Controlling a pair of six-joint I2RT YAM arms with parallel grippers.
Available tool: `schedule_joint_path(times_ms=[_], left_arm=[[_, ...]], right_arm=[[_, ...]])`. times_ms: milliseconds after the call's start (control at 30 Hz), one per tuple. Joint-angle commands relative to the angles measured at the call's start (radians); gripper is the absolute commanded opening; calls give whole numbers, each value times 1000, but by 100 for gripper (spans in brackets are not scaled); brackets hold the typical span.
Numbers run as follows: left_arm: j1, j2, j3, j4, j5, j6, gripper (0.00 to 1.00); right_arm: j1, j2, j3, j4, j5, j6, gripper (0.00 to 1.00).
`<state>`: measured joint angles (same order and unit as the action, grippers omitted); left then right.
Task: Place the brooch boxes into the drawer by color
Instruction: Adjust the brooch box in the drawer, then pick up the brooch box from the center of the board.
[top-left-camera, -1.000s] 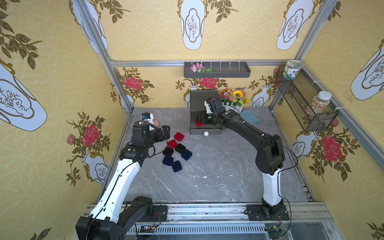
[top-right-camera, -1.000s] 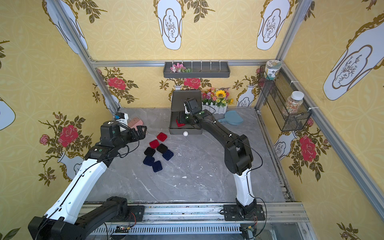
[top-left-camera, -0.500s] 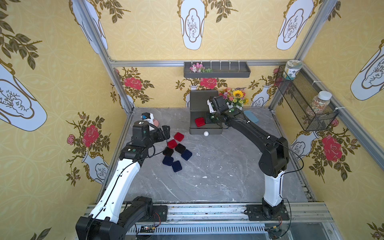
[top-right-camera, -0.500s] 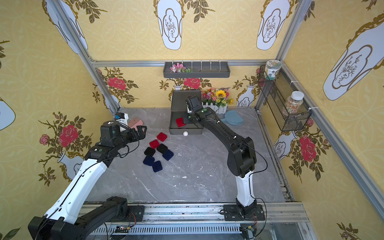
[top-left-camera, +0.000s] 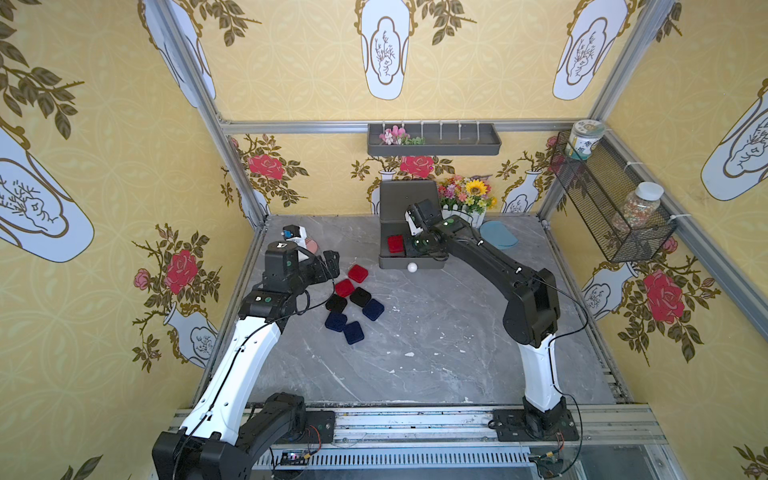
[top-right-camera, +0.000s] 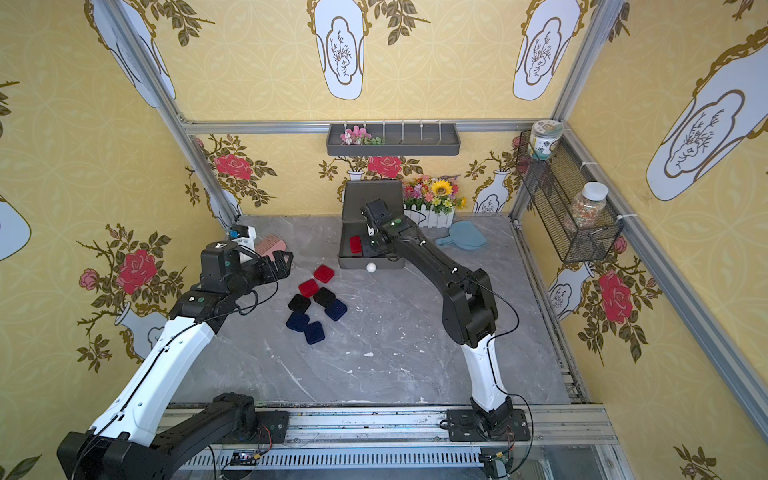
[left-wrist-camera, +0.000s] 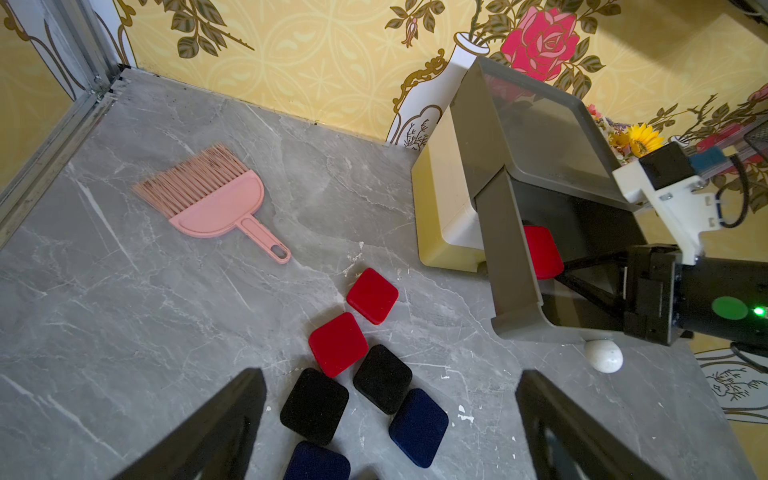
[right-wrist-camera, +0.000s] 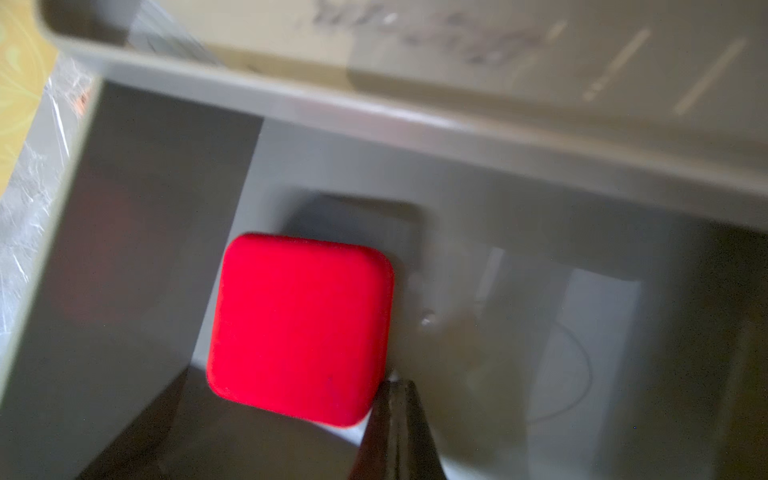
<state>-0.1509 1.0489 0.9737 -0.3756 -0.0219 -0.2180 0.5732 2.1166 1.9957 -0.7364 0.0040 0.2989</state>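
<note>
The drawer chest (top-left-camera: 409, 195) stands at the back wall with its top dark grey drawer (top-left-camera: 411, 264) pulled out. One red brooch box (right-wrist-camera: 299, 328) lies flat inside it. My right gripper (right-wrist-camera: 397, 386) is down in that drawer, shut and empty, its tip beside the box's corner. On the table lie two red boxes (top-left-camera: 358, 273), two black boxes (top-left-camera: 360, 296) and three navy boxes (top-left-camera: 353, 332) in a loose cluster. My left gripper (left-wrist-camera: 390, 375) hovers open above the cluster's far side, holding nothing.
A pink hand brush lies near the left wall. A blue paddle-shaped dish (top-left-camera: 498, 235) and a flower planter (top-left-camera: 467, 197) sit to the right of the chest. The drawer's white knob (top-left-camera: 412, 267) juts forward. A wall tray (top-left-camera: 432, 139) and a wire basket (top-left-camera: 611, 208) hang above.
The right gripper has let the red box down in the open drawer, drawn off to its right side and closed. The left arm has stayed still.
</note>
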Motion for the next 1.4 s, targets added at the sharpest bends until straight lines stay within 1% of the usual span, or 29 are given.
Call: schedule_joint_path(times_ms=[0,200,400,567,600,633,700,800,833,900,1000,1133,1267,1367], left_arm=[[2,2,2,-9,5,0,100],[7,2,2,-11,5,1,100],[8,2,-2,-9,5,-5,100],[12,8,-5,-3,-1,-22,100],[13,13,-4,-3,-3,-26,100],[13,22,-3,-6,-3,-30,100],[14,47,1,-13,-3,-39,100],[14,113,13,-30,-36,-65,100],[15,137,15,-31,-47,-72,100],[17,179,22,-32,-64,-88,100],[24,258,40,-35,-62,-113,100],[27,393,86,-51,-45,-139,98],[26,557,183,-116,2,-100,98],[25,640,221,-131,26,-102,98]], right_arm=[[9,21,32,6,-4,-4,0],[11,60,104,4,-10,1,0],[3,67,119,10,-19,0,0],[-15,17,84,14,-14,-7,0],[-15,-3,75,14,-12,-11,2],[-15,-22,67,12,-8,-15,6],[-13,-70,40,11,5,-15,25],[-7,-181,-57,49,43,-15,48],[-2,-222,-102,74,54,-10,53],[3,-308,-191,116,56,6,59],[7,-430,-326,160,55,33,64],[10,-558,-481,191,48,65,66],[11,-643,-589,189,47,84,67],[8,-696,-657,192,49,95,68]])
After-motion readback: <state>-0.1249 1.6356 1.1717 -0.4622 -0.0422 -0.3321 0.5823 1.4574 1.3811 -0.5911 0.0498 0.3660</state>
